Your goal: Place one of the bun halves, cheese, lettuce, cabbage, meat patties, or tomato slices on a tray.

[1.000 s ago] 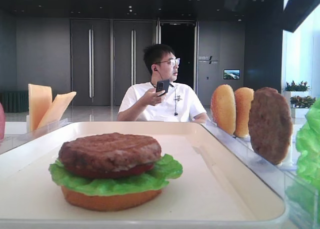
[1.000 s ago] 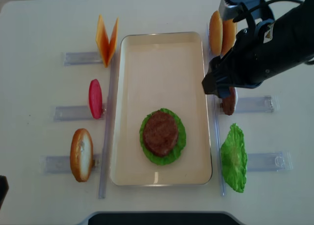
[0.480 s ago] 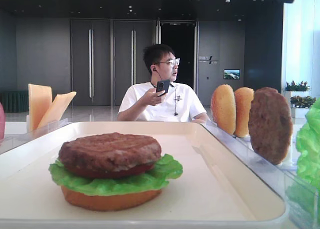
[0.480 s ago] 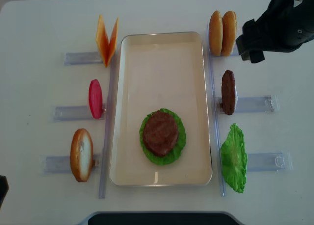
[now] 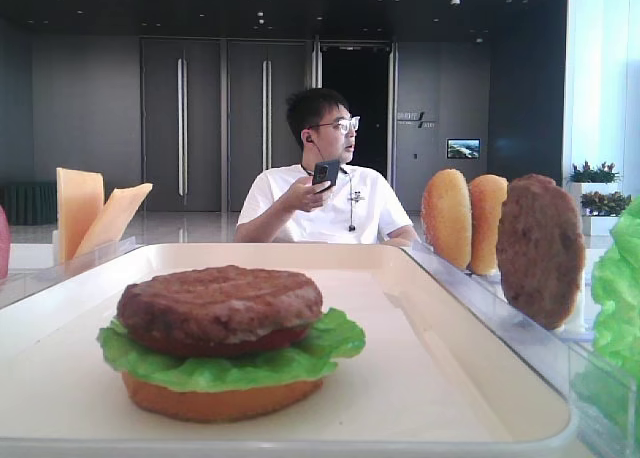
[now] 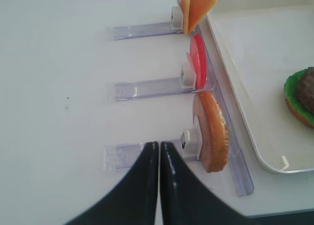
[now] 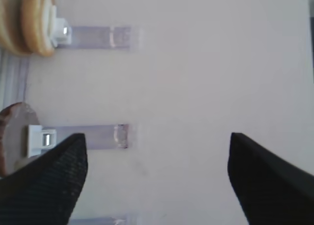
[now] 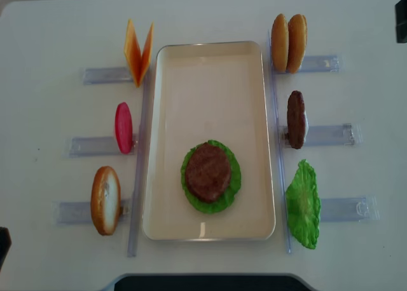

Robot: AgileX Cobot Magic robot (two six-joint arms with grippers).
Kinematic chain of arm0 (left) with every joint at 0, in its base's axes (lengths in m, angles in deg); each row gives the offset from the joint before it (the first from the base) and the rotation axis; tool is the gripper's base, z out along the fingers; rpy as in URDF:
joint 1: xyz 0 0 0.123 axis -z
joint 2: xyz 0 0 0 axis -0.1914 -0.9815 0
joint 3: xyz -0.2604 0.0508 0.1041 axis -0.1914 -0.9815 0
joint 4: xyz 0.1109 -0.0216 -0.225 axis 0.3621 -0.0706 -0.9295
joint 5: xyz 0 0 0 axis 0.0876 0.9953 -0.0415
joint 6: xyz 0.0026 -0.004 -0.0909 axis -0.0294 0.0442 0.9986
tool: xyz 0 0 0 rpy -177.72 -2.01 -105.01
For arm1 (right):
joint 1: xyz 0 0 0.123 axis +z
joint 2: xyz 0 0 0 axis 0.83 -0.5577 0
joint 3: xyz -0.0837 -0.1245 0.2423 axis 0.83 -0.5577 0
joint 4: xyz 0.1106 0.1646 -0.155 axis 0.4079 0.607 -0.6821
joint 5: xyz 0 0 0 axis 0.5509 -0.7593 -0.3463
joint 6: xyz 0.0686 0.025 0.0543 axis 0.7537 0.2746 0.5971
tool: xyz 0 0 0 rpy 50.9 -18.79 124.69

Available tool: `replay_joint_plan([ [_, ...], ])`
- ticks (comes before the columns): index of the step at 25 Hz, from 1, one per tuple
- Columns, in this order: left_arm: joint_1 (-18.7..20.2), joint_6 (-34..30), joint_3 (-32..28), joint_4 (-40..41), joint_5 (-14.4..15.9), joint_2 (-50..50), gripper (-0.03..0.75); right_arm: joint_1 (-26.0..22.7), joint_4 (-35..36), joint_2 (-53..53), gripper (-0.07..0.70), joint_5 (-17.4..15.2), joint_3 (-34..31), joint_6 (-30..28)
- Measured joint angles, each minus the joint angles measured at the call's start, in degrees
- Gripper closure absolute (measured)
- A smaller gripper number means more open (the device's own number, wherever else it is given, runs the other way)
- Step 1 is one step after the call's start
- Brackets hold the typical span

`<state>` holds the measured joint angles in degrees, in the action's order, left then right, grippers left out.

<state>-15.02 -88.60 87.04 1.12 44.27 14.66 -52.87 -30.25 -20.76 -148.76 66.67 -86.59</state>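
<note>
- Since the earlier frame, the right gripper (image 7: 157, 181) has drawn back off the top-right edge of the overhead view, jaws wide apart and empty.
- Left gripper (image 6: 159, 154): fingers pressed together, holding nothing.
- One meat patty (image 8: 207, 171) tops lettuce (image 8: 233, 184) low on the tray (image 8: 210, 75).
- Another patty (image 8: 296, 119) stands racked at right, below two bun halves (image 8: 288, 43).
</note>
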Motion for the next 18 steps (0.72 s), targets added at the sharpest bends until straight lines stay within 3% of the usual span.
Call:
replay_joint_plan([
  [4, 0.00, 0.00, 0.00, 0.00, 0.00, 0.00, 0.722, -3.14, -0.66, 3.61, 0.048, 0.44, 0.00, -0.83],
  [18, 0.00, 0.00, 0.00, 0.00, 0.00, 0.00, 0.722, -3.25, -0.79, 14.88, 0.065, 0.86, -0.41, -1.52],
])
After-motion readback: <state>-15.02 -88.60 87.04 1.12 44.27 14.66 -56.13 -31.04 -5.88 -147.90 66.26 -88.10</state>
